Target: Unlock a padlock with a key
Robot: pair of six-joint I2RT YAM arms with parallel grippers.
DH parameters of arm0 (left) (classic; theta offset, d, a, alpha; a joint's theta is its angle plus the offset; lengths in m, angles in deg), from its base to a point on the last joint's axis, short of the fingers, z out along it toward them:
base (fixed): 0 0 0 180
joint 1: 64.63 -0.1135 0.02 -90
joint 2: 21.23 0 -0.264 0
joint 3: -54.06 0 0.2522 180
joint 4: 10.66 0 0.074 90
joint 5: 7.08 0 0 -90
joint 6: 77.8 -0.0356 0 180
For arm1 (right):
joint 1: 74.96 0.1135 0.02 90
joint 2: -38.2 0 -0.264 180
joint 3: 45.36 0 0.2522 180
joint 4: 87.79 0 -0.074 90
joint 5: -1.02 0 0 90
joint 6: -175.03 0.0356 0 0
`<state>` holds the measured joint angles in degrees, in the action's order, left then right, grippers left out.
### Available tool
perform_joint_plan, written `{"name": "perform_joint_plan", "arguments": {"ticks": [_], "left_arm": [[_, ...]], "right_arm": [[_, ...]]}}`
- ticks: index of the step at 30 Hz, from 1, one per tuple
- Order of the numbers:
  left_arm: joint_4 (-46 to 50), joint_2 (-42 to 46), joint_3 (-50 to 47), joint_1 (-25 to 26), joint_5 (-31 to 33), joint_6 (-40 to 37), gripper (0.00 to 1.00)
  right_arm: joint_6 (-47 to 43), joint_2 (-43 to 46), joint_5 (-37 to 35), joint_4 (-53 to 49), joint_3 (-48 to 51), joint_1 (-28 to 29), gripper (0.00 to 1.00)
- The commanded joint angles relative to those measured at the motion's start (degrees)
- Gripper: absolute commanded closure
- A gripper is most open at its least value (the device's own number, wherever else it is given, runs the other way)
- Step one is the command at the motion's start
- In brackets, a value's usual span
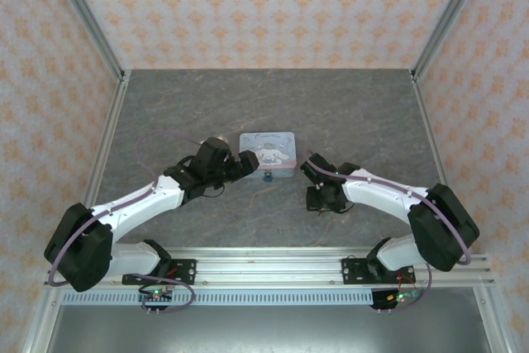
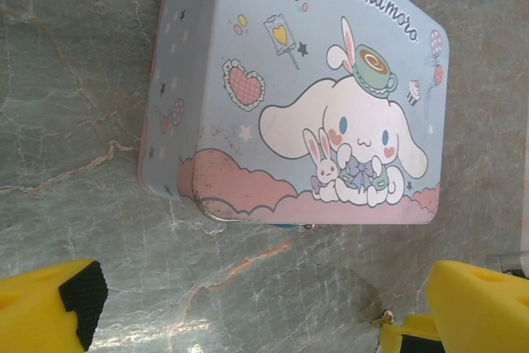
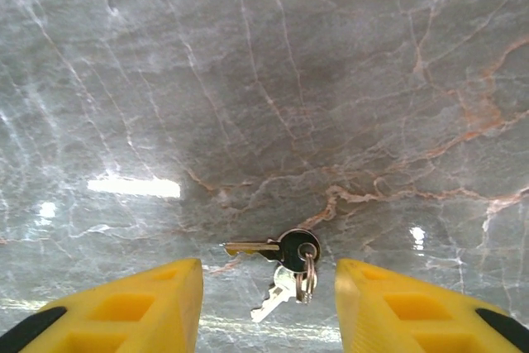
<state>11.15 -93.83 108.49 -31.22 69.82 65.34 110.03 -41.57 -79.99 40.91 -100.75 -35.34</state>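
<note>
While lid stays on tin [image 2: 297, 97] | padlock [image 1: 269, 177] seemingly at its near edge | left gripper [image 2: 264, 303] spread | right gripper [image 3: 269, 303] parted, straddling key [image 3: 277, 250] on table [image 3: 248, 80].

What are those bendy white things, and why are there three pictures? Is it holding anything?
They are two robot arms bolted to a table, each ending in a gripper with two yellow fingers. One picture looks down from above. The other two come from little cameras on the arms' wrists. The left gripper is wide open, facing a blue and pink cartoon tin. A tiny blue padlock sits at the tin's near edge. The right gripper hovers over keys on a ring lying on the table, its fingers on either side. Neither gripper holds anything.
</note>
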Motion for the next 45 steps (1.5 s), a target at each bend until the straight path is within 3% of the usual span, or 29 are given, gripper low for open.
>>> {"name": "perform_joint_plan", "arguments": {"ticks": [1,15,19,28,45], "left_arm": [[-1.42,-0.36,-0.32,0.41,-0.21,0.91,0.00],[-2.50,-1.26,-0.15,0.43,-0.29,1.69,0.00],[-2.50,-1.23,-0.13,0.43,-0.28,1.73,0.00],[-2.28,-1.08,0.20,0.43,-0.50,1.71,0.00],[-2.54,0.01,-0.35,0.43,-1.34,2.49,0.00]], "right_arm": [[-0.20,-0.65,-0.72,-1.75,1.10,0.37,0.55],[-2.71,-6.93,-1.84,-2.15,-1.35,0.51,0.60],[-2.93,-7.82,-1.21,-1.72,-1.44,0.44,0.68],[-2.11,-7.82,2.40,1.70,0.18,0.47,0.99],[6.40,2.64,10.58,11.73,2.19,0.46,1.00]]}}
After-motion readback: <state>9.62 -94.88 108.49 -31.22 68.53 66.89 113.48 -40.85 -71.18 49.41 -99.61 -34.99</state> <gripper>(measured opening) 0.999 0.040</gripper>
